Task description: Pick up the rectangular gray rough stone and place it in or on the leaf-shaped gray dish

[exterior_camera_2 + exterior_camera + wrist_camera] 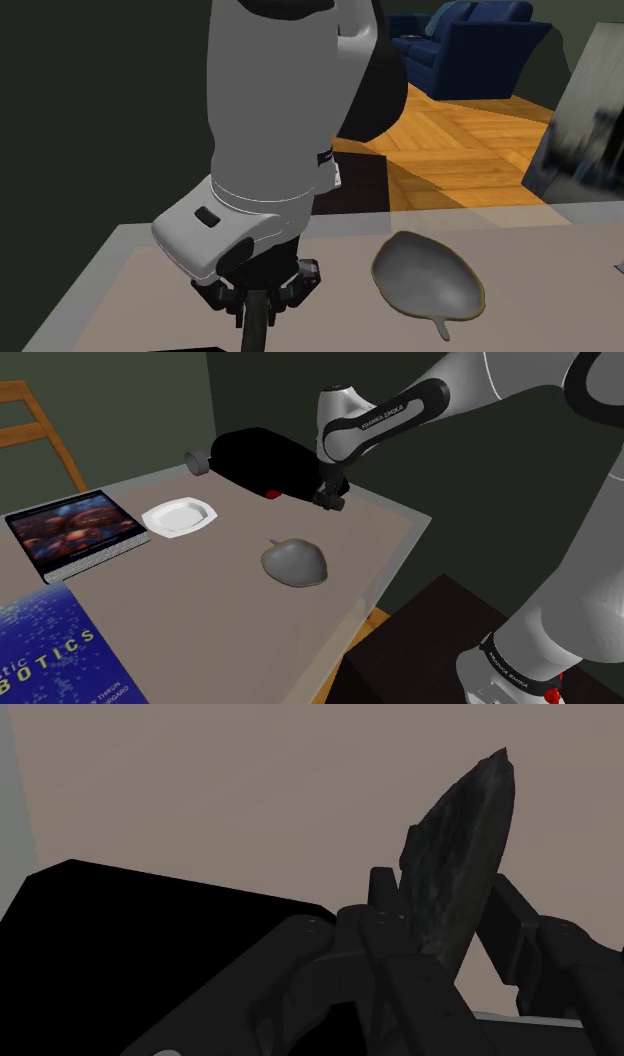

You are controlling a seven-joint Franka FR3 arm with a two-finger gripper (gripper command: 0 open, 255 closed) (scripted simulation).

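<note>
Gripper [440, 886] is clamped on the stone [465, 834], one finger on each broad face. Flat faces give the pads a square seat, which is likely why it's pinched across the thin dimension and not end to end.

Stone is a thin, rough, dark gray slab, seen edge-on from the wrist. The lower part sits between the fingers and the rest sticks out past the fingertips. Its long axis runs roughly along the fingers, canted a little off their line, with the narrow tip pointing away from the hand toward the table [220, 602]. In the second exterior view the stone [255, 325] hangs as a dark shape below the gripper [265, 298], close to vertical.

Relative to the dish [294, 562]: the gripper [330, 500] and stone are near but clearly apart from it, and not over it. They're on the dish's far side in the shoulder view, and to the left of the dish [428, 270] in the second exterior view. Dish is empty, hollow up, stem toward the second exterior camera.

The black box [262, 460] sits further from the dish than the gripper does, just beside the hand.

My read: pick is done, transfer isn't. A vertical slab will tip when released into the shallow dish, so go low before letting go.
</note>
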